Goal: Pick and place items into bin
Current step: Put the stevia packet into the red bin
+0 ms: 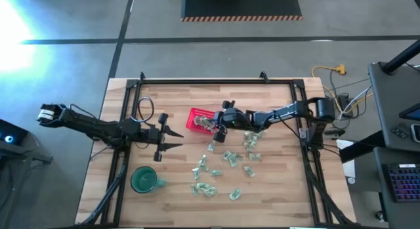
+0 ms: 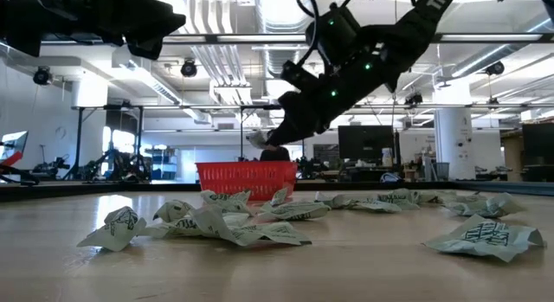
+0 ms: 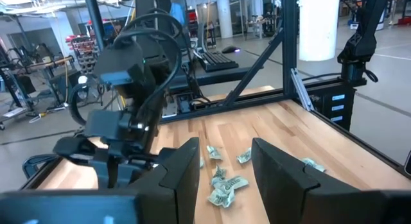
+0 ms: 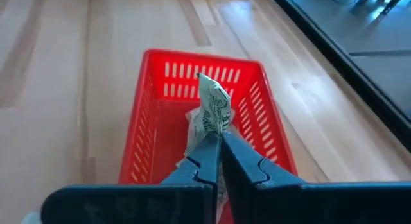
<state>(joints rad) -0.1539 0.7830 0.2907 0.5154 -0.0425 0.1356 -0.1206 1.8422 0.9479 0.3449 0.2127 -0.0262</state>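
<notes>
The red mesh basket point(image 1: 195, 117) stands on the table's far middle part. My right gripper point(image 1: 216, 128) hovers over its right side, shut on one pale green-and-white wrapped piece point(image 4: 212, 107). In the low view that piece point(image 2: 255, 139) hangs above the basket's rim point(image 2: 247, 168). Several more wrapped pieces point(image 1: 223, 165) lie loose on the wood, to the near right of the basket. My left gripper point(image 1: 174, 139) is open and held level left of the basket, touching nothing. Its own wrist view shows its fingers apart point(image 3: 225, 166). My right gripper pinches the wrapped piece by its lower crinkled end point(image 4: 215, 129) between the two fingertips point(image 4: 207, 147). The fingers slant downward from the table's right side. The piece is lifted clear and sticks out past the fingertips, over the basket's inside point(image 4: 164, 115).
A dark-green mug point(image 1: 143, 180) stands near the table's near left corner. A black frame point(image 1: 216, 81) runs around the table's edges. Bare wood lies between my left gripper and the mug, and along the near edge.
</notes>
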